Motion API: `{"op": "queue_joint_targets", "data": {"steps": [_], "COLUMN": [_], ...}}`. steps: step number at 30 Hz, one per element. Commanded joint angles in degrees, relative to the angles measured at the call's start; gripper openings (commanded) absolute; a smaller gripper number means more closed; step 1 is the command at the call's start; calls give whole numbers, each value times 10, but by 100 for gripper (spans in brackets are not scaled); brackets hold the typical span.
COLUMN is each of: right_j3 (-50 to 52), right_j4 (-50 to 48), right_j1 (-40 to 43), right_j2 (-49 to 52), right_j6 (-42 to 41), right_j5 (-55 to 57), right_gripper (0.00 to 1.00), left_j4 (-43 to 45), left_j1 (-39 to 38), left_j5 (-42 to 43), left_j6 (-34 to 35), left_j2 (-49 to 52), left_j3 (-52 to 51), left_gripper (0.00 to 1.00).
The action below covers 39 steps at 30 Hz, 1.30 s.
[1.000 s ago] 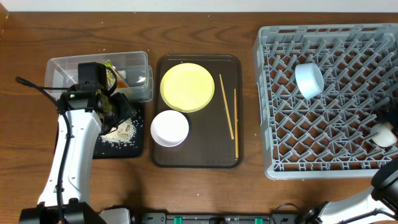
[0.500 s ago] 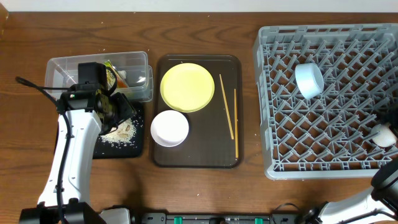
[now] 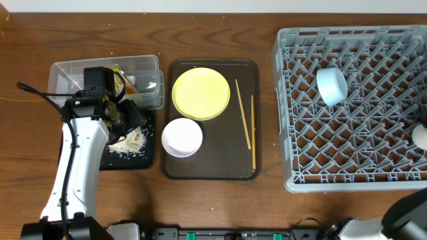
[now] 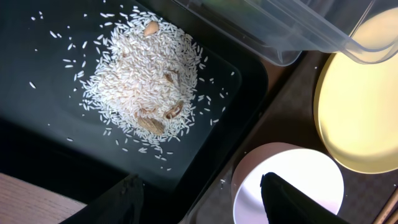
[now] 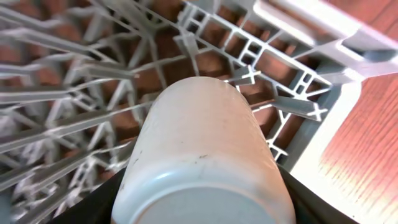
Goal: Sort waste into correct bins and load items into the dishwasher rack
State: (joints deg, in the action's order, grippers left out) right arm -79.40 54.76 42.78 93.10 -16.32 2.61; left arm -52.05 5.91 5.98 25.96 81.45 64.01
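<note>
My left gripper (image 4: 205, 208) is open and empty, hovering over the edge of the black tray (image 4: 43, 143) and the white bowl (image 4: 298, 180). It shows in the overhead view (image 3: 130, 117). The rice scraps (image 3: 130, 141) lie heaped on the black tray (image 3: 148, 160), seen close in the left wrist view (image 4: 143, 81). The snack wrapper (image 3: 120, 80) lies in the clear tub (image 3: 67, 70). My right gripper (image 5: 202, 208) is shut on the small white cup (image 5: 199, 143) over the rack's (image 5: 298, 93) corner. The cup (image 3: 420, 135) sits at the overhead's right edge. A light blue bowl (image 3: 331, 85) lies in the rack (image 3: 353, 167).
The dark brown serving tray (image 3: 175, 170) holds the yellow plate (image 3: 201, 93), the white bowl (image 3: 182, 137) and two chopsticks (image 3: 243, 123). The plate (image 4: 360, 118) and the tub's corner (image 4: 280, 31) show in the left wrist view. Wooden table lies around.
The white cup in my right gripper has moved right and slightly toward the back, to the frame's edge. The left arm has not moved.
</note>
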Motion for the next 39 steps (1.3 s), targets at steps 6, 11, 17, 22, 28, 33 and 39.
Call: {"op": "queue_joint_targets", "data": {"steps": [6, 11, 17, 22, 28, 33, 39], "right_j3": [-5, -5, -5, -5, -4, -3, -3], "right_j4": [48, 57, 62, 77, 105, 108, 107], "right_j1": [-50, -127, -189, -222, -226, -226, -226], "right_j2": [-32, -32, -28, -12, 9, 35, 55], "right_j6": [62, 76, 76, 75, 73, 73, 74], "right_j5": [-94, -86, -54, -19, -10, -9, -12], "right_gripper": [35, 36, 36, 36, 36, 36, 49], "left_j4": [0, 0, 0, 0, 0, 0, 0], "left_j1": [3, 3, 3, 3, 3, 3, 3], "left_j5": [-7, -7, -7, -7, -7, -7, -7], "left_j6": [7, 7, 7, 7, 7, 7, 7], "left_j2": [-6, -6, -6, -6, -6, -6, -6], "left_j3": [2, 2, 2, 2, 2, 2, 2], "left_gripper": [64, 64, 64, 64, 64, 64, 64]}}
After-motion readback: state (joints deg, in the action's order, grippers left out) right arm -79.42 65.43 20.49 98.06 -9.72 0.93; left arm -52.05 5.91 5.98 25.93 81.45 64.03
